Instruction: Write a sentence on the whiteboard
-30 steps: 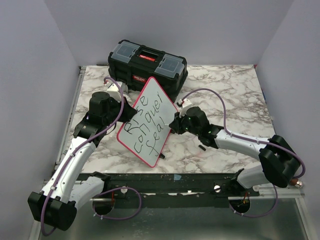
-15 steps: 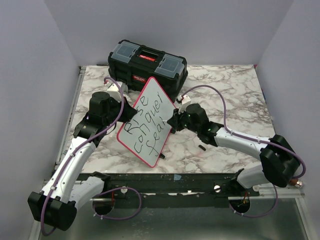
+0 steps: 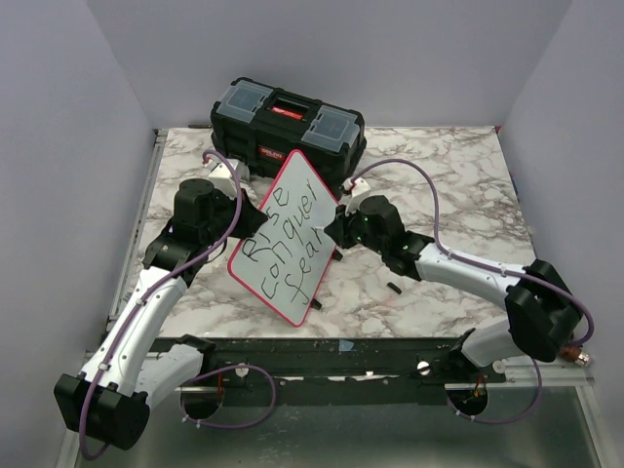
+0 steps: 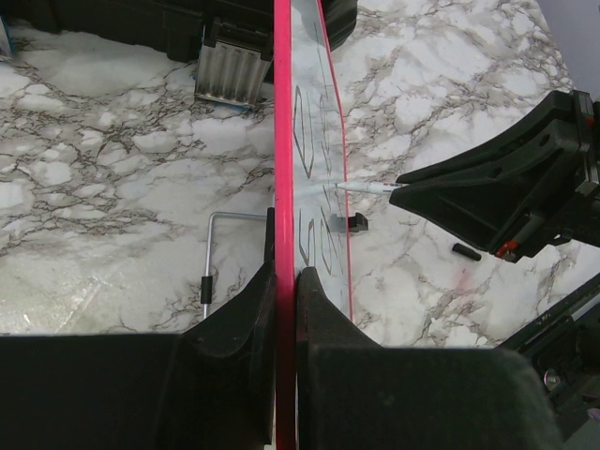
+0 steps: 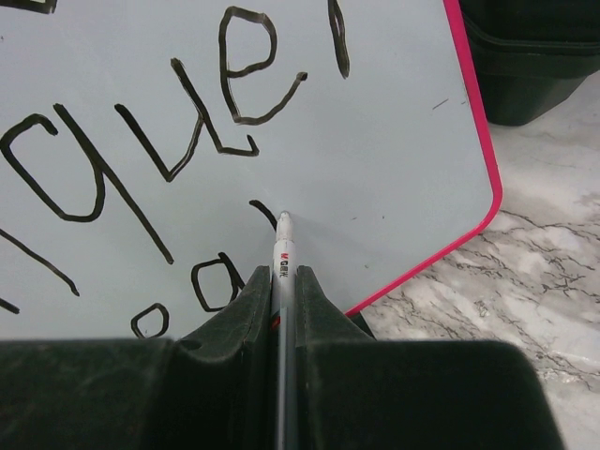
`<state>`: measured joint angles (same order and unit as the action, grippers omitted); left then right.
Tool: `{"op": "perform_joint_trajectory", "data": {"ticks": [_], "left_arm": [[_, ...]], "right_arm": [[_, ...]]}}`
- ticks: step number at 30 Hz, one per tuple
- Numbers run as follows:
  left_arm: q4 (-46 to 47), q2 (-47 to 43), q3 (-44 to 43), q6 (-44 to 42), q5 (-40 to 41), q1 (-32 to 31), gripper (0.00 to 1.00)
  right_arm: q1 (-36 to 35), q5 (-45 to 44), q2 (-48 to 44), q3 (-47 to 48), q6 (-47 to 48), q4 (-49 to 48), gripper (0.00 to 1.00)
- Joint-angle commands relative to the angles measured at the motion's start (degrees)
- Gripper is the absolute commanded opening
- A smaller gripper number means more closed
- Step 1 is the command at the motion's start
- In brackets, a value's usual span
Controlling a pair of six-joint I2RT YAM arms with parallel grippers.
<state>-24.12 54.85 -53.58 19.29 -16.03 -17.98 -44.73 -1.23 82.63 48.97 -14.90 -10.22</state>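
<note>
whiteboard point(image 3: 297, 171), sentence point(image 3: 285, 239) reads "rise conquer fear", marker point(image 5: 283, 246) tip at board

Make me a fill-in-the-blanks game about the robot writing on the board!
The left gripper clamps the ____ by its rim.
The right gripper holds a ____ against it.
Behind stands a black ____.
The sentence's middle line reads ____.
Missing: whiteboard, marker, toolbox, conquer.

Black toolbox point(image 3: 289, 122) blocks rear centre, tilted whiteboard point(image 3: 292, 244) walls off mid-table, marble tabletop point(image 3: 468, 185) open right rear, small black piece point(image 3: 394, 288) lying right of board.
</note>
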Motion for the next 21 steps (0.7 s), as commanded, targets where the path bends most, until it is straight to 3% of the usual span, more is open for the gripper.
{"op": "perform_joint_trajectory", "data": {"ticks": [1, 21], "left_arm": [[-4.59, 0.26, 0.94, -6.19, 1.79, -0.66, 0.00], [-4.44, -0.18, 1.03, -6.10, 1.11, -0.82, 0.00]], "right_arm": [[-0.14, -1.74, 1.45, 2.66, 1.25, 0.46, 0.01], [0.49, -7.87, -3.79, 6.48, 3.47, 4.33, 0.01]]}}
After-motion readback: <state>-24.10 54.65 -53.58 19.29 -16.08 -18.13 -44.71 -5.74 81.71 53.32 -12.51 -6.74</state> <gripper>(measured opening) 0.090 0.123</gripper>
